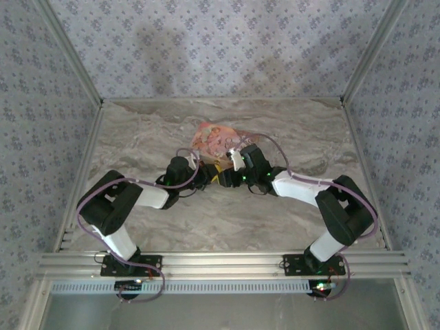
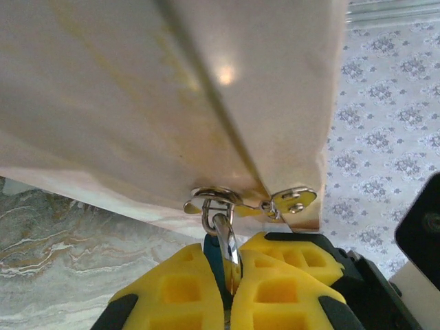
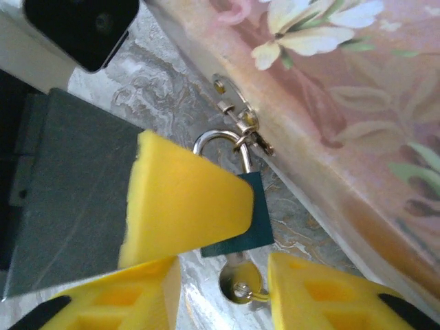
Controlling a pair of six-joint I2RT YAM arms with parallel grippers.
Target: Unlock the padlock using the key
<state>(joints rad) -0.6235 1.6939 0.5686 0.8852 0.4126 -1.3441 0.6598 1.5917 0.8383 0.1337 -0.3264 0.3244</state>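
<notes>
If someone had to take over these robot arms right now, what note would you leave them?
Left gripper: shut on the padlock, holding its blue body beside the pink box.
Right gripper: open, fingers either side of the key, not gripping it.
Done: the key appears seated in the padlock's underside.
Left to do: close on the key, turn it, and free the shackle, which is hooked through the box's metal hasp.

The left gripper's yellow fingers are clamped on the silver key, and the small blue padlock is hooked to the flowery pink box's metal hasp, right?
No: the left wrist view shows the left gripper clamped on the small blue padlock, not the silver key. The padlock is hooked to the metal hasp of the flowery pink box.
</notes>
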